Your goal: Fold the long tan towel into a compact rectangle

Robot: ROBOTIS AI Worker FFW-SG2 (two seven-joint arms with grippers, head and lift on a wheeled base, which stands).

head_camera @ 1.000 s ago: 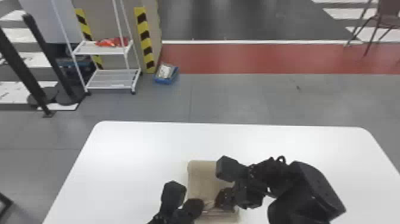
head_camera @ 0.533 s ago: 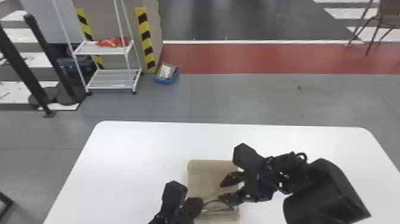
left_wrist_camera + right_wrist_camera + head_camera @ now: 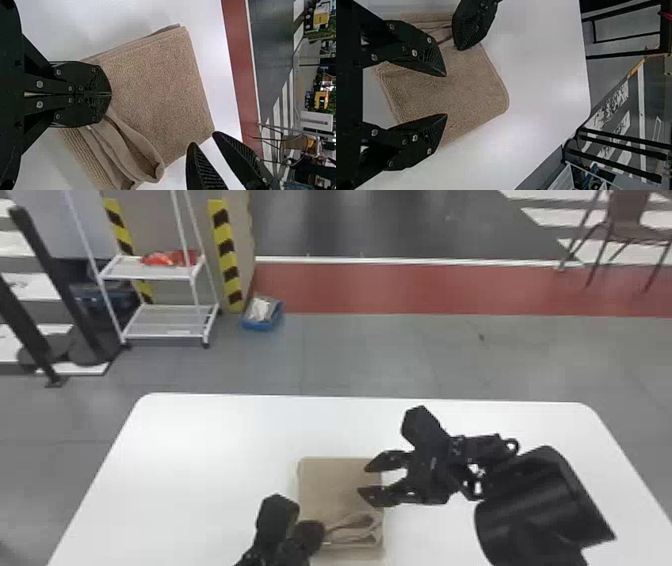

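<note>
tan towel (image 3: 335,490), partly folded, lies on desk (image 3: 200,465) beneath left claw (image 3: 320,535), which is clenched at its rumpled layers (grip on cloth: cannot tell), and right claw (image 3: 364,480), released, tips apart over its flat part.

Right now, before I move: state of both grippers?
Left gripper: closed, apparently pinching the bunched layers of the tan towel.
Right gripper: open, holding nothing, fingers over the towel.
</note>
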